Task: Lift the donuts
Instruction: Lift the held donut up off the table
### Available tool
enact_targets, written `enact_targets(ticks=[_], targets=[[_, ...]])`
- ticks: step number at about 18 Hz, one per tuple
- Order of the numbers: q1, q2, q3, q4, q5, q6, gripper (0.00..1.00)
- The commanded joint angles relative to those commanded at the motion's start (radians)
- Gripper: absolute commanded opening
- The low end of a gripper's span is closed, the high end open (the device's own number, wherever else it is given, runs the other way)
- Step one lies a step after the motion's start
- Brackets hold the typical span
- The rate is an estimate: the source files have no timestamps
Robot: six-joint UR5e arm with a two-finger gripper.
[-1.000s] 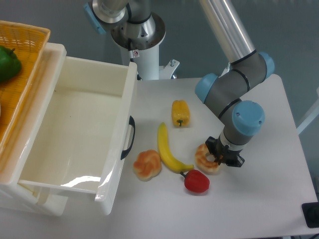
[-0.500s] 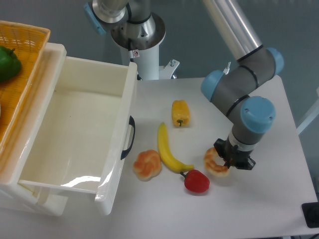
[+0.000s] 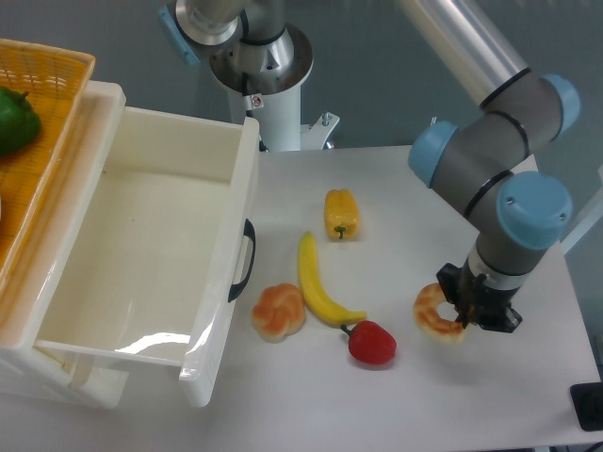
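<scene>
Donuts (image 3: 438,312) sit pinched in the gripper (image 3: 464,315) at the lower right of the frame, the ring tilted on edge with its right side tucked between the closed-in fingers. Over the last second the ring has travelled rightward with the arm, away from the red pepper (image 3: 372,343) it lay just beside, and it looks to be clear of the worktop (image 3: 396,414), so the grasp seems to have held and the pick is close to done. Left of it lie the knotted bun (image 3: 278,312) and banana (image 3: 320,283), with the yellow pepper (image 3: 341,214) farther up.
</scene>
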Motion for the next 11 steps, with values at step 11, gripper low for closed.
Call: enact_targets(ticks=[11], targets=[[0.018,0.028,-0.017,-0.013,0.002,0.052,0.00]])
